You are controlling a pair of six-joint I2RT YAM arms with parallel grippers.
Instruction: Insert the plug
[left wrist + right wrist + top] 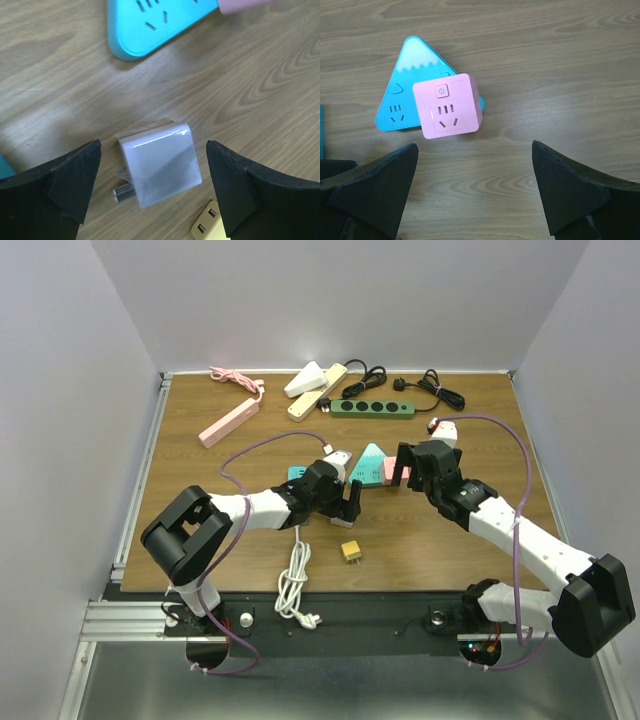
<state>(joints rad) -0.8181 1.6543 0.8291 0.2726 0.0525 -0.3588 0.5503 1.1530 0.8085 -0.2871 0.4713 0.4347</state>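
A white plug cube (160, 162) lies on the wooden table with its two metal prongs (122, 191) pointing left. My left gripper (154, 146) is open just above it, one finger on each side, not touching; from above the left gripper (346, 502) hangs over the plug (342, 523). A pink cube socket (451, 106) rests partly on a teal triangular socket (399, 100), socket face up. My right gripper (475, 192) is open and empty over bare wood just near of the pink socket; from above the right gripper (408, 468) sits beside the pink socket (392, 473).
A yellow adapter (351, 551) lies near the white plug. A white coiled cable (293, 580) lies at the front edge. At the back are a green power strip (372, 408), a pink strip (229, 422), cream strips (315, 385) and black cables (432, 390).
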